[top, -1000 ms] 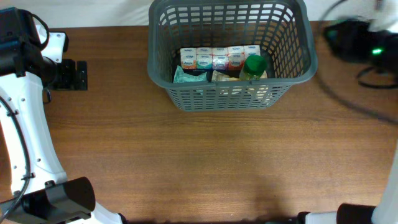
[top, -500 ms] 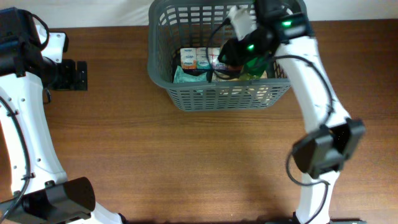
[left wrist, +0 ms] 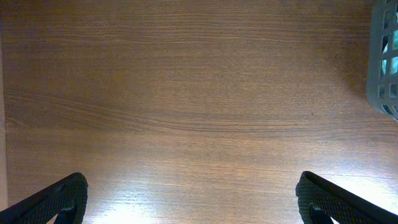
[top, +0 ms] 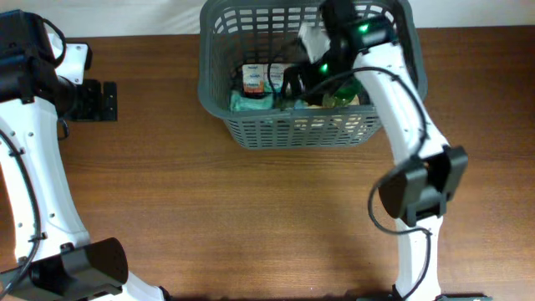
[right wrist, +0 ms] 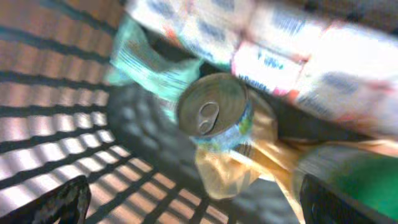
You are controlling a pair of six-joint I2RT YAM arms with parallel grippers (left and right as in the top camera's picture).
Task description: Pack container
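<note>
"Black fingertips [right wrist: 59,202] of the right gripper [right wrist: 202,205] are seen spread wide at the lower corners of the wrist view, and nothing is gripped between them."

"What is found beneath the gap?"

"A tin can [right wrist: 214,112] is seen there, upright, with its pull-tab lid turned upward. It is set on a crumpled yellowish bag [right wrist: 239,168]. A teal packet [right wrist: 146,62] is laid just beside it, and a row of cartons [right wrist: 292,43] is lined up behind. A green-lidded jar [right wrist: 357,180] is caught at the side, though it is blurred."

"Where is the container placed?"

"The container [top: 219,58], a dark grey lattice basket, is stood at the far edge of the wooden table [top: 251,209], a little to the right of the middle. All of those items are held inside it. The right arm [top: 401,117] is reached in over its near rim, so the gripper is hung among the goods, above the can."

"And the left gripper?"

"The left gripper [left wrist: 199,205] is also held with its jaws parted and empty. It is positioned over the wood near the left edge of the table, toward the far corner. Only a slice of the basket wall is caught at the right side of that wrist view, well apart from the fingers."
</note>
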